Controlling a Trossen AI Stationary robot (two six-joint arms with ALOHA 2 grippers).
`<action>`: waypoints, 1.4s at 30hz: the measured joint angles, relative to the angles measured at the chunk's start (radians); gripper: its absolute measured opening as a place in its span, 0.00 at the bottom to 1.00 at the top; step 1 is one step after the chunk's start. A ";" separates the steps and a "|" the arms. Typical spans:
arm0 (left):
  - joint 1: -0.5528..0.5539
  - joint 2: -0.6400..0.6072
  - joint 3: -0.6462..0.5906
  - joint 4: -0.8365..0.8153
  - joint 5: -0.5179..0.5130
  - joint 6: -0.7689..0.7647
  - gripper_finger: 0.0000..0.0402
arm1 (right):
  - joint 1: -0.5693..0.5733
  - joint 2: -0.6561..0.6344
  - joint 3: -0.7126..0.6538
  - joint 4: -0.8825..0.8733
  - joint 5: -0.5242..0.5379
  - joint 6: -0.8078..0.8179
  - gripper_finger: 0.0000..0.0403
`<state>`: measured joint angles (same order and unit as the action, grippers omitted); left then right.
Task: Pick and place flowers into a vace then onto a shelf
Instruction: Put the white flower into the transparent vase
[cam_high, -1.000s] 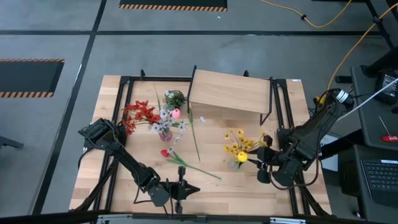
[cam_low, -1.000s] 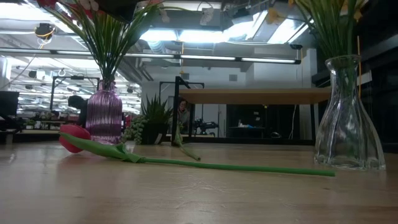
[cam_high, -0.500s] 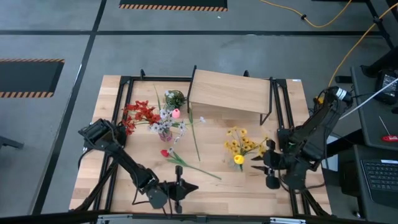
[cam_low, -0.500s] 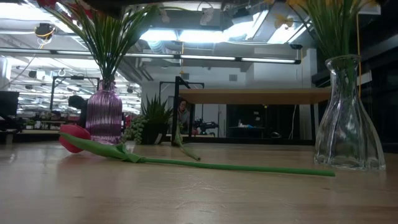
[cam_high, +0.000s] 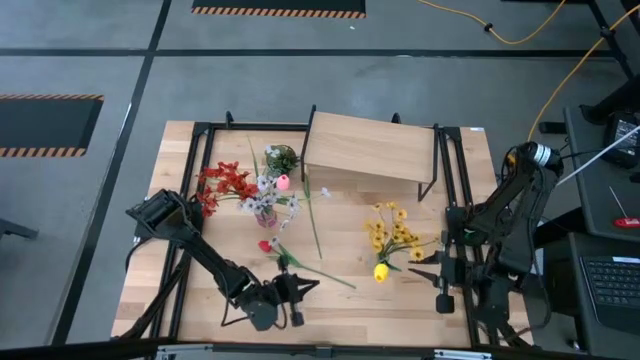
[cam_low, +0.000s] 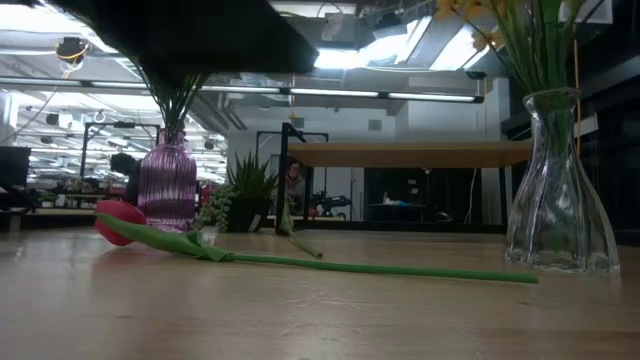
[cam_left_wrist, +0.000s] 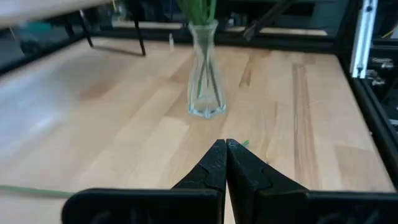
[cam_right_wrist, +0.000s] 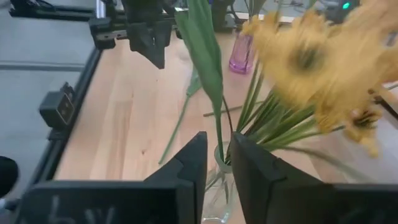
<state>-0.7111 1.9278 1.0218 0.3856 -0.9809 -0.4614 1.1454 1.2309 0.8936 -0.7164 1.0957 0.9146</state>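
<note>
Flowers are split between two vases and the bare light-wood surface (cam_high: 180, 290). The clear glass flared vase (cam_low: 560, 185) near the right arm holds yellow blooms (cam_high: 392, 232) and a yellow tulip bud (cam_high: 380, 272), while the ribbed purple glass vase (cam_low: 167, 185) farther left carries the red clusters (cam_high: 225, 183), white blossoms and a pink bud. A red tulip on its long green stem (cam_high: 300, 262) lies flat between them, not yet picked.

Right end effector (cam_right_wrist: 216, 163) sits just beside the clear vase, its fingers slightly spread with a green leaf and stems beyond the fingertips. I judge it has released the tulip into the vase and is backing away.

Left end effector (cam_left_wrist: 225, 160) hovers low over the front of the surface, fingers pressed together on nothing, probably heading for the red tulip.

The wide light-wood shelf on thin black legs (cam_high: 368, 148) stands at the back, nothing on top. From table height a dark arm blocks the purple vase's blooms, and the clear vase's flowers are cut off above.
</note>
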 joint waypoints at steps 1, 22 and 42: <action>0.009 0.000 0.000 -0.007 0.019 -0.015 0.00 | 0.000 0.016 0.000 -0.001 0.006 0.004 0.17; -0.043 0.193 0.589 -1.044 0.019 -0.661 0.00 | 0.022 0.117 -0.083 -0.064 0.174 0.291 0.02; 0.193 0.302 0.703 -1.401 0.145 -1.133 0.01 | 0.022 0.117 -0.201 0.001 0.167 0.374 0.01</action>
<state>-0.5185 2.2297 1.7247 -1.0152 -0.8363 -1.5946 1.1671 1.3483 0.6926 -0.7151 1.2624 1.2886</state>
